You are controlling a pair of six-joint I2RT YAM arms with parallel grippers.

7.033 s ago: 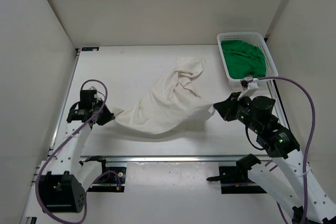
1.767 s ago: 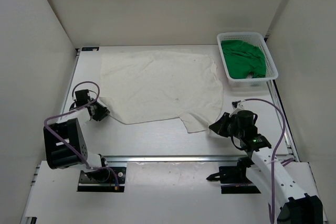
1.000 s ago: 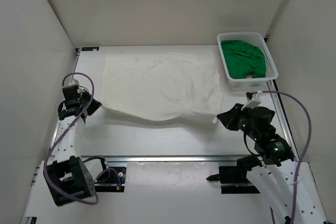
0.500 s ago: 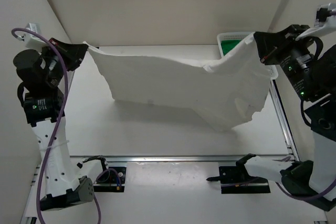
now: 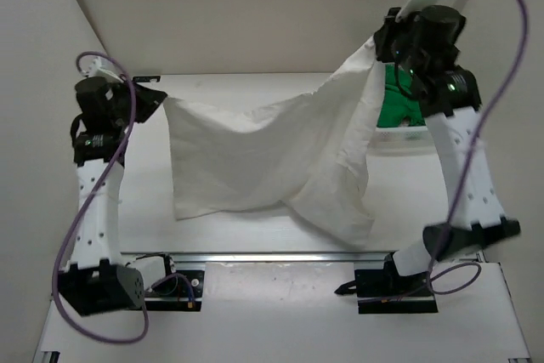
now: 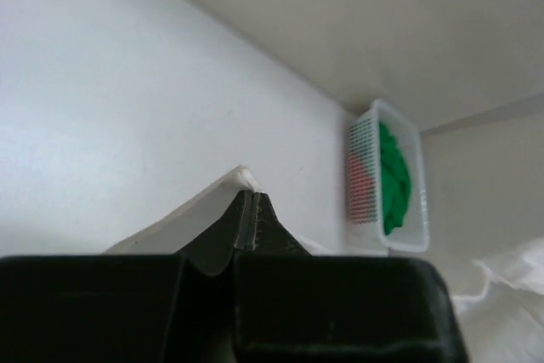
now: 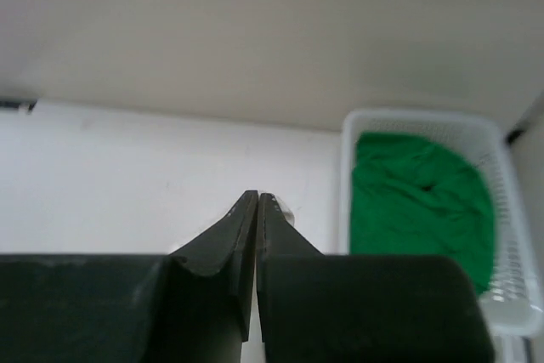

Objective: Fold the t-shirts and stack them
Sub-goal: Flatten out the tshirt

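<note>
White t-shirt (image 5: 272, 150) hangs over the counter (image 5: 221, 87), one top corner pinched shut in the left pincer (image 5: 158, 98) and the other in the right pincer (image 5: 380, 43). The right looks higher and that side sags, so level them and pull taut before laying it down. Only the left wrist view shows red at the mesh side of the basket with the green t-shirt (image 6: 395, 180) — overhead, cloth and arm mask it.

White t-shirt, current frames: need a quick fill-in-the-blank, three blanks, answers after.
1. The t-shirt pinched between the left gripper and the right gripper is ____ in colour.
2. The top shirt in the mesh basket is ____.
3. In the top view, the gripper nearer the basket is the ____ one.

Missing words: white; green; right.
</note>
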